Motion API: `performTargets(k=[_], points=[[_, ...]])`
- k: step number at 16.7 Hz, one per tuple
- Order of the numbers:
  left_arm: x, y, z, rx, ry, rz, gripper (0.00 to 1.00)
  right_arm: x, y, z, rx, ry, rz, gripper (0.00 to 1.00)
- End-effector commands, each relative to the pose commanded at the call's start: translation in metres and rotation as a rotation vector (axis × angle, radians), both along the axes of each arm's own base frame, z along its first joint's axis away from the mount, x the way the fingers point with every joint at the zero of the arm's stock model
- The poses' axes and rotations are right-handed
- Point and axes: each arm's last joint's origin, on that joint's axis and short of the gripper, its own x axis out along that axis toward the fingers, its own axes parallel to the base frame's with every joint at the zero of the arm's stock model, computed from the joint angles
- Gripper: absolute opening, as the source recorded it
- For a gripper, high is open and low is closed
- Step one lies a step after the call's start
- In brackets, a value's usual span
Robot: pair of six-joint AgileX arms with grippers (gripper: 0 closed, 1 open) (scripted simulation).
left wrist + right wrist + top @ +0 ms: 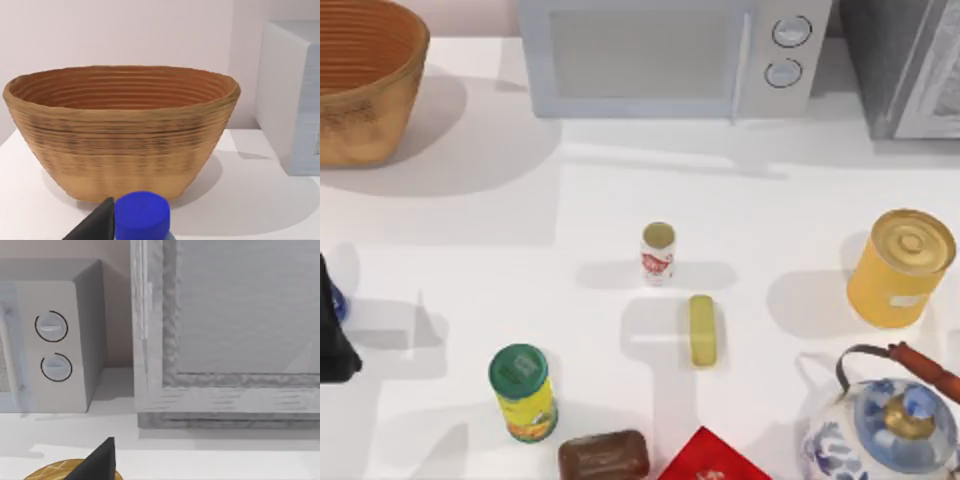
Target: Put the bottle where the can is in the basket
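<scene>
Our left gripper (332,335), well in front of the basket (365,110), appears open at the bottle (142,216). Right of the basket, the can (658,252) stands upright on the table. We cannot tell our right gripper's (97,460) state.

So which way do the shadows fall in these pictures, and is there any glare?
Top view: the can throws soft shadows to both left and right, so light comes from several sides; the basket shades the table to its right. Left wrist view: a shadow pools under the basket. No strong glare anywhere.
</scene>
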Motion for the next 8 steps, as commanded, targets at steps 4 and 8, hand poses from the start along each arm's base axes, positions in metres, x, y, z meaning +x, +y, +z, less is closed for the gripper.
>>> performTargets(k=[4,8], points=[[0.002,0.003,0.002,0.006,0.002,0.023,1.00,0.000,0.000,0.000,0.000,0.000,0.000,1.00],[0.012,0.013,0.003,0.027,0.044,0.088,1.00,0.000,0.000,0.000,0.000,0.000,0.000,1.00]])
